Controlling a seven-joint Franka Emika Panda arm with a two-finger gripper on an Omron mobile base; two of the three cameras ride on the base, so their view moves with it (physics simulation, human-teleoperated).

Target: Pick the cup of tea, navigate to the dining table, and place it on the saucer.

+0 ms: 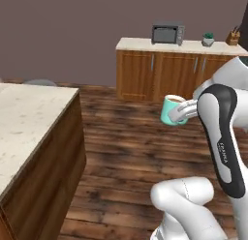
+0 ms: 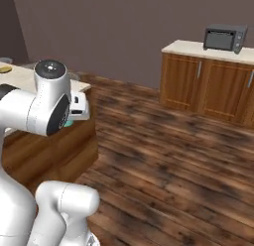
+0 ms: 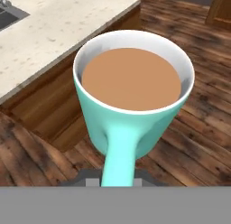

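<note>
— What does the left base view show?
— My gripper (image 1: 183, 111) clamps the cup of tea (image 1: 170, 110) in the air over open wood floor (image 1: 126, 137); the dining table (image 1: 34, 118) edge lies well left.

— The right base view?
— Table corner (image 2: 82, 86) beside my arm; toaster oven (image 2: 224, 38) counter (image 2: 208, 81) far right.

— The hand view?
— Tea level, handle between my fingers, table edge (image 3: 67, 38) nearby.

From behind my arm, the left base view looks forward and down past the dining table's (image 1: 29, 118) corner; the right base view shares that corner and the far cabinet (image 2: 208, 86). My hand view sits close above the cup of tea (image 3: 133, 101).
</note>
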